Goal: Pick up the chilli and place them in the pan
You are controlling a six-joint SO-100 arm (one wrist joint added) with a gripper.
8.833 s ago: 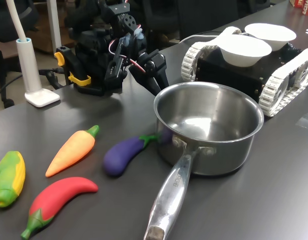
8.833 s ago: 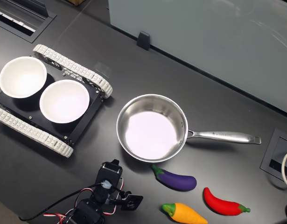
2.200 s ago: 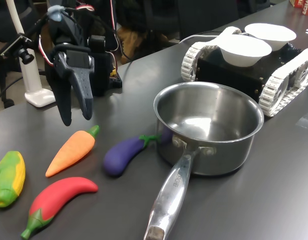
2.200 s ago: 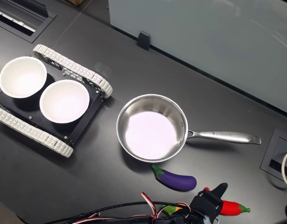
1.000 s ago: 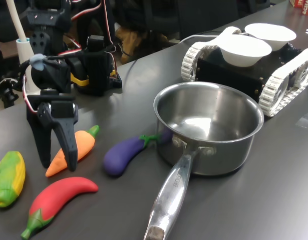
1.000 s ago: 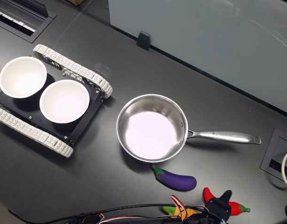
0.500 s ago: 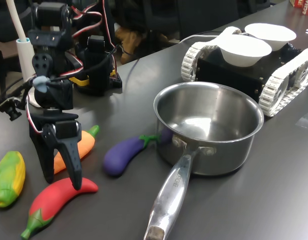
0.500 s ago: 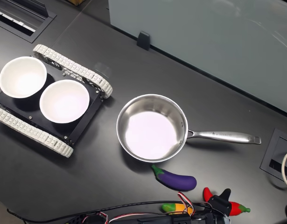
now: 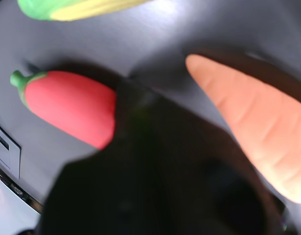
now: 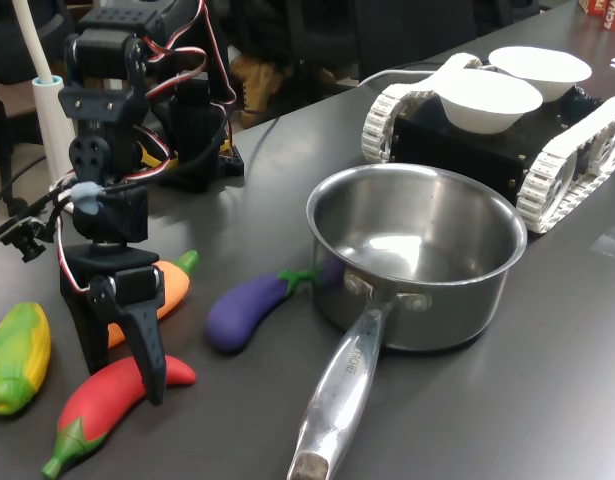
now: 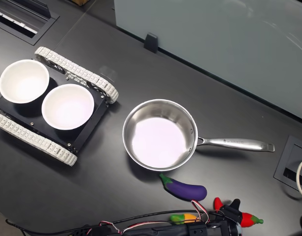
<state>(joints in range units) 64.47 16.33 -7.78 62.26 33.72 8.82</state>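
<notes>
The red chilli (image 10: 95,412) lies flat on the dark table near the first exterior view's lower left, its green stem (image 10: 65,450) pointing at the table edge. My gripper (image 10: 122,372) is open and reaches down over the chilli's middle, one finger on each side. In the second exterior view the gripper (image 11: 231,211) covers the middle of the chilli (image 11: 249,220). The wrist view shows the chilli (image 9: 67,105) partly behind a dark blurred finger (image 9: 155,171). The steel pan (image 10: 484,292) stands empty to the first exterior view's right, its handle (image 10: 339,395) pointing toward the camera.
An orange carrot (image 10: 165,285) lies just behind the gripper, a purple eggplant (image 10: 245,310) between it and the pan, and a green-yellow corn (image 10: 17,355) at the first exterior view's left. A tracked vehicle (image 10: 572,150) carries two white bowls (image 10: 489,98). The arm's base (image 10: 197,140) and a white stand (image 10: 77,190) are behind.
My gripper has come down from over the carrot, moved toward the table edge, and now straddles the chilli. The vegetables and the pan have not moved.
</notes>
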